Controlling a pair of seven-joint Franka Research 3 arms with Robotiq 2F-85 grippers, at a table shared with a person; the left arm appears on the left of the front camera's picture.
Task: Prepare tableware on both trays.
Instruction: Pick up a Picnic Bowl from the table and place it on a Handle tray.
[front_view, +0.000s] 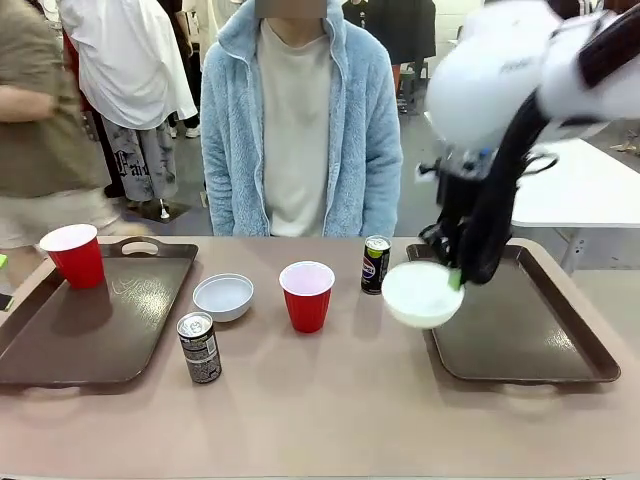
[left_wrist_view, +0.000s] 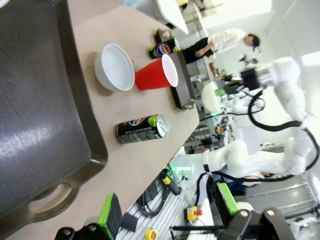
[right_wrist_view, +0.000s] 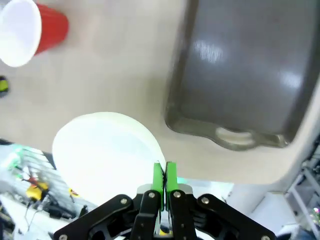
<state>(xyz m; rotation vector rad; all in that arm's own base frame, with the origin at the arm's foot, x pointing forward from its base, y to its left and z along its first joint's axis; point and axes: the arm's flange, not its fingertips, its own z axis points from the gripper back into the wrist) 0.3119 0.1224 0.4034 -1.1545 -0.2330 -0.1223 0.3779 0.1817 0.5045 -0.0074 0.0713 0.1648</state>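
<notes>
While watching the right gripper pinch the bowl by its rim, judged it light, stiff, slippery; noted the left gripper spread, empty.

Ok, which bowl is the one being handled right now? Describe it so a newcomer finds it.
Start at the dark brown tray on the robot's right side of the table. At its left rim, the right end effector pinches the edge of a small white bowl. The other white bowl sits untouched on the table beside the left tray.
</notes>
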